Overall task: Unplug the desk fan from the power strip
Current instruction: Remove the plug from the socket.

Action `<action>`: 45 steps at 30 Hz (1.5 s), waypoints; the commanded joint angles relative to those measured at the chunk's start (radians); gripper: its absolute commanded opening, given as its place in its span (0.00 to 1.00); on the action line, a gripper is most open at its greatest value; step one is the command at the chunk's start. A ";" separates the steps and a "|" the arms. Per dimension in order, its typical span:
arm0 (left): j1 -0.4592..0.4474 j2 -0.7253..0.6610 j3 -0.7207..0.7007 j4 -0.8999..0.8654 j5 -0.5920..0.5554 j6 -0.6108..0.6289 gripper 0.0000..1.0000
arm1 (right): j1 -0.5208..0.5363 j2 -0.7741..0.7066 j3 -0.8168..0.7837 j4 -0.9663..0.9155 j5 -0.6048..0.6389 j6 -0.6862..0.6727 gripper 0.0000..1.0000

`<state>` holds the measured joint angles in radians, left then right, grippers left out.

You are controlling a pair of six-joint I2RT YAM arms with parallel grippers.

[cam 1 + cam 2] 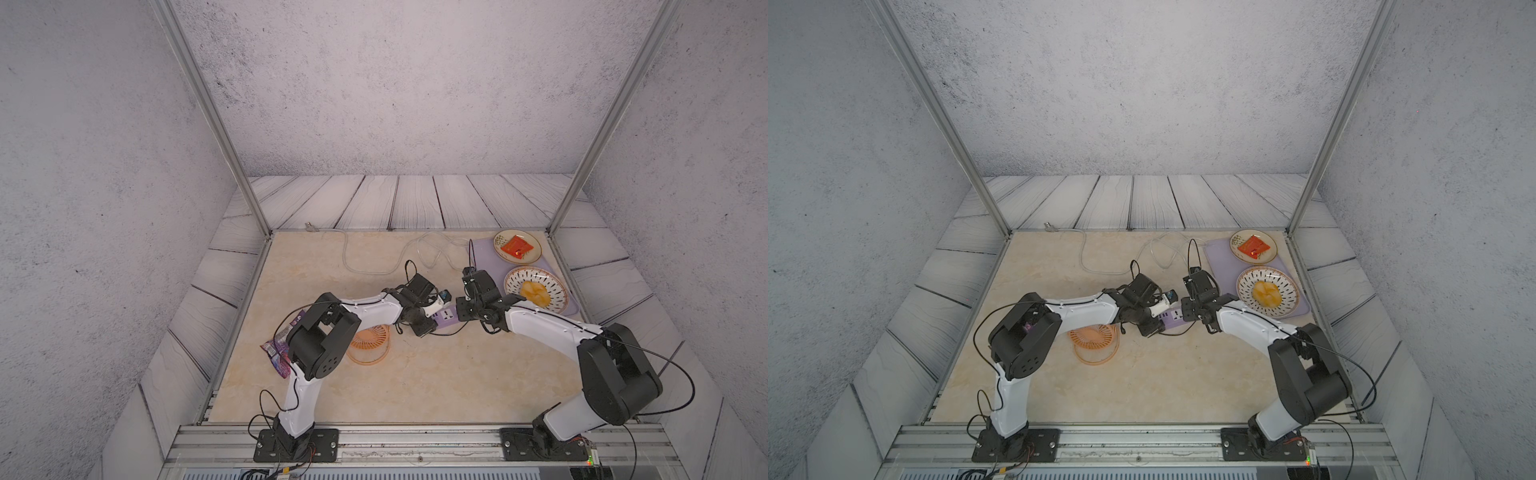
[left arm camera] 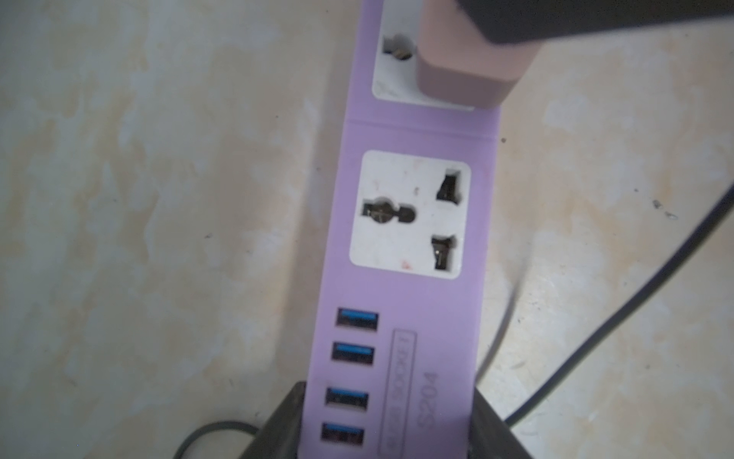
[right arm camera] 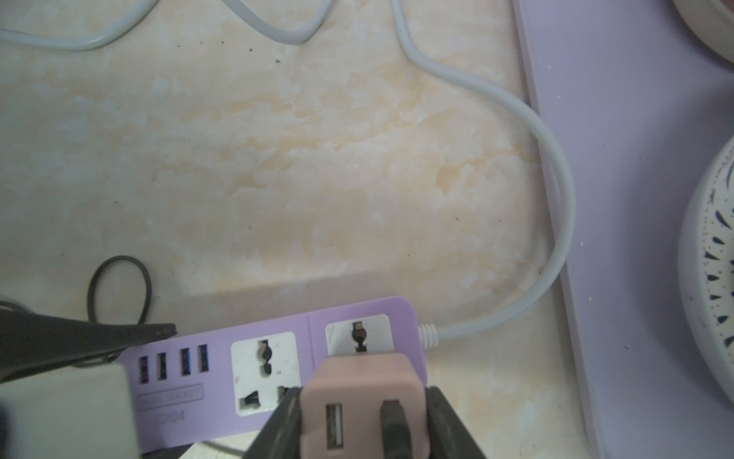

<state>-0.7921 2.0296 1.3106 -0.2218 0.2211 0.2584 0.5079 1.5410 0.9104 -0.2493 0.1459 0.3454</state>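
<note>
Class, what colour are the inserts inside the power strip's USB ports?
Blue; the USB ports on the power strip show best in the left wrist view.

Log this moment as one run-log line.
left gripper: shut on power strip | right gripper: shut on plug | plug: over cord-end socket, seating unclear | desk fan: not gripped
</note>
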 commanded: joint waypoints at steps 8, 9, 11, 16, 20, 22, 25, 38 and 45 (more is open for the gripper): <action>0.008 0.018 -0.009 0.045 -0.019 -0.051 0.00 | -0.034 -0.005 -0.024 -0.016 -0.158 0.091 0.09; 0.008 0.017 -0.008 0.045 -0.019 -0.052 0.00 | -0.032 -0.008 -0.023 -0.016 -0.153 0.085 0.09; 0.008 0.017 -0.007 0.045 -0.017 -0.051 0.00 | -0.023 -0.011 -0.021 -0.020 -0.137 0.068 0.09; 0.008 0.020 -0.004 0.045 -0.017 -0.053 0.00 | 0.040 -0.024 -0.021 -0.009 -0.092 0.015 0.09; 0.008 0.021 -0.004 0.045 -0.017 -0.056 0.00 | 0.056 -0.024 -0.020 0.000 -0.106 0.016 0.09; 0.008 0.021 -0.005 0.048 -0.017 -0.059 0.00 | 0.054 -0.024 -0.014 -0.007 -0.103 0.015 0.09; 0.008 0.021 -0.007 0.049 -0.017 -0.061 0.00 | 0.039 -0.020 0.005 -0.032 -0.112 0.039 0.09; 0.008 0.026 -0.005 0.052 -0.014 -0.060 0.00 | -0.038 -0.023 0.003 -0.038 -0.196 0.072 0.09; 0.007 0.035 0.007 0.045 -0.015 -0.060 0.00 | 0.035 -0.041 0.020 -0.058 -0.134 0.013 0.09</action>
<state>-0.7921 2.0296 1.3102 -0.2214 0.2157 0.2581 0.4889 1.5318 0.9115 -0.2600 0.0982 0.3470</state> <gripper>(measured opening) 0.557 0.460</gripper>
